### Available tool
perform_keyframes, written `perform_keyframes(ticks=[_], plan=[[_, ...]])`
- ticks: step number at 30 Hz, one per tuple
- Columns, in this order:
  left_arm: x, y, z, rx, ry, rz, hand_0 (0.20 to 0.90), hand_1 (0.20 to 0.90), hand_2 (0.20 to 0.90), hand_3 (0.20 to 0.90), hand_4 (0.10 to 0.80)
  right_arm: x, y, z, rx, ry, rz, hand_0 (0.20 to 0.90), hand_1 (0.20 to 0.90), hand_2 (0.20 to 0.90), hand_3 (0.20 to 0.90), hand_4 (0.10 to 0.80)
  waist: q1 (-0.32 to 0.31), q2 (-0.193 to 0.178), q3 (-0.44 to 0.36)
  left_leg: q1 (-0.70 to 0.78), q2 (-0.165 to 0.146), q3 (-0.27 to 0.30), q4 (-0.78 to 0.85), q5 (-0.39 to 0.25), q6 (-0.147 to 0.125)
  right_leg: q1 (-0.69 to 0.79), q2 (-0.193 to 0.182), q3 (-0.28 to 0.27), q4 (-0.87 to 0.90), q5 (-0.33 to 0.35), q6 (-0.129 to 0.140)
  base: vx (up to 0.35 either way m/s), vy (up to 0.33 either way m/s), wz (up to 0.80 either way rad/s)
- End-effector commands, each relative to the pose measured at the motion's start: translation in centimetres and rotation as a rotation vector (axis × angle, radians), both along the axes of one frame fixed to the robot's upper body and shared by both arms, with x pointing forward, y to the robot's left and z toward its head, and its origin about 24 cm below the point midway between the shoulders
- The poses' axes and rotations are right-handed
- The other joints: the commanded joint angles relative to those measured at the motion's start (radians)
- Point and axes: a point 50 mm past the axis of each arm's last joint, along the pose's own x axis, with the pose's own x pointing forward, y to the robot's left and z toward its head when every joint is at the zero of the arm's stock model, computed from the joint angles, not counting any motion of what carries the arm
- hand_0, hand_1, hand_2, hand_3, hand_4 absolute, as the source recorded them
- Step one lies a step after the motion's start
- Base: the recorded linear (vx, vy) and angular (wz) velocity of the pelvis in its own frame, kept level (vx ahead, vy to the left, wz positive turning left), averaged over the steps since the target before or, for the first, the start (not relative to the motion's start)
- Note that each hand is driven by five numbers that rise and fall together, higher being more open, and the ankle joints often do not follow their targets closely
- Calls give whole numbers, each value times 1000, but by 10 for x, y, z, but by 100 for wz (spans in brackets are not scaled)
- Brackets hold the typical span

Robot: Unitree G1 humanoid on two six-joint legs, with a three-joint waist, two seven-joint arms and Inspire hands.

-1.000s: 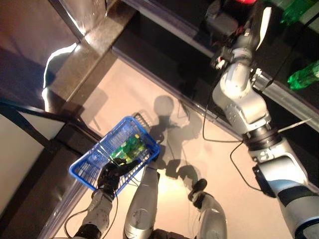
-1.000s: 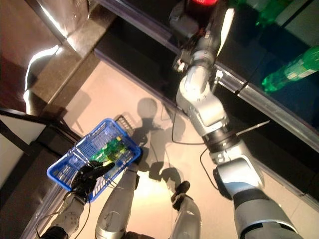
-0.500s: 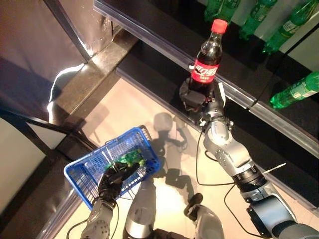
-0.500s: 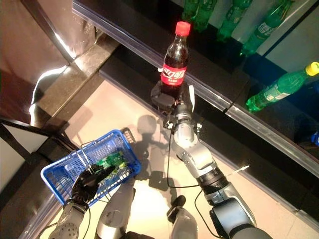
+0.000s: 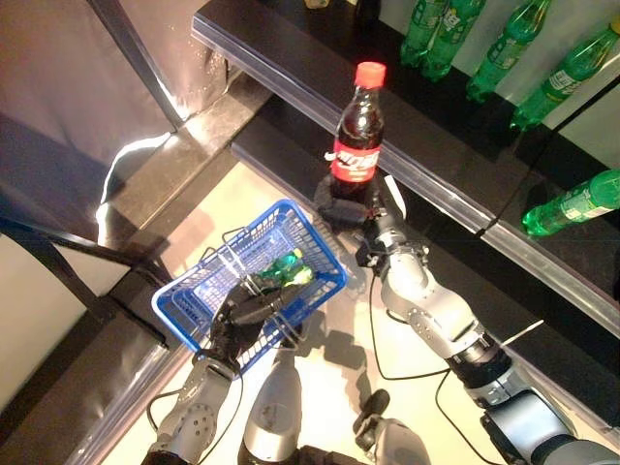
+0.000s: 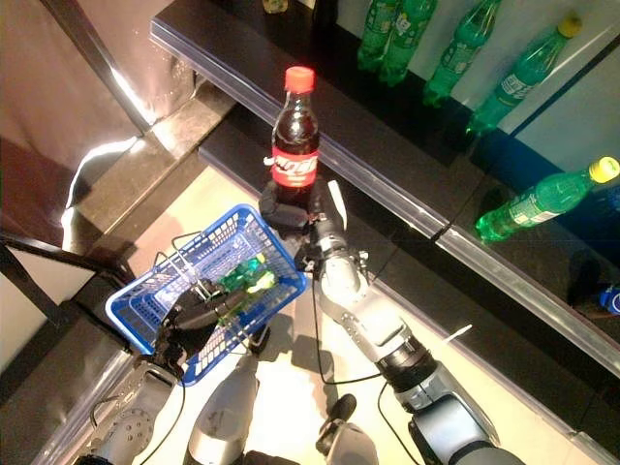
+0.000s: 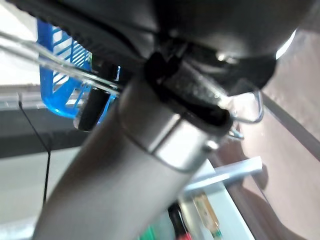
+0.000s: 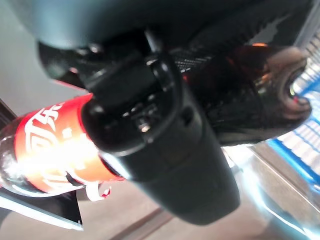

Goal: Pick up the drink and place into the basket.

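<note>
Now | R hand (image 5: 351, 210) fingers round cola bottle (image 5: 356, 136) base | L hand (image 5: 239, 315) clamps basket (image 5: 194, 291) handle

The right hand (image 5: 351, 211) sat at centre frame, fingers curled round the cola bottle (image 5: 356, 136), arm reaching from lower right. The left hand (image 5: 240, 315), lower left, gripped the basket handle (image 5: 254, 302).

You have a dark shelf (image 6: 387, 155) running across the upper part of the head views, with several green bottles (image 6: 397, 39) standing in a row at its back. One further green bottle with a yellow cap (image 6: 542, 199) stands upright on the same level at right. Pale floor (image 6: 281, 358) shows below the shelf.
</note>
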Motion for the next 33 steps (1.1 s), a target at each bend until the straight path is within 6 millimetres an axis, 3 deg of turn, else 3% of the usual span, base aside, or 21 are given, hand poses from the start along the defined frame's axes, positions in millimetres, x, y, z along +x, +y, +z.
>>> perform_keyframes(ticks=[1, 10, 18, 24, 33], plan=[[4, -33, 93, -96, -525, -234, 300, 300, 300, 200, 100, -15, 29, 31, 160, -138, 125, 300, 300, 300, 200, 100, 0, 3, -298, 39, 5, -55, -4, -29, 19, -16, 16, -19, -23, 96, -87, 43, -33, 4], [-4, -56, 123, -157, -664, -450, 300, 300, 300, 200, 100, -16, 48, -18, 123, 61, 150, 300, 300, 300, 200, 100, 23, -10, -323, 50, 7, -72, -23, -29, 18, 9, 19, -19, -70, 114, -77, 23, -8, 4], [-22, -79, 151, -272, -831, -758, 300, 300, 300, 200, 100, -15, 53, -37, 137, 139, 125, 300, 300, 300, 200, 100, 29, -11, -325, 54, 7, -82, -20, -36, 16, 18, 14, -30, -66, 111, -74, 16, 3, 3], [-33, -84, 165, -380, -923, -866, 300, 300, 300, 200, 100, -19, 61, -53, 126, 198, 102, 300, 300, 300, 200, 100, 34, -15, -339, 64, 7, -87, -28, -40, 14, 22, 13, -29, -65, 108, -69, 45, 0, 3], [-47, -70, 191, -271, -1145, -919, 300, 300, 300, 200, 100, -35, 62, -104, 141, 377, 42, 300, 300, 300, 200, 100, 53, -13, -353, 61, 10, -96, -28, -41, 7, 25, 10, -44, -54, 96, -66, 47, -12, 3]])
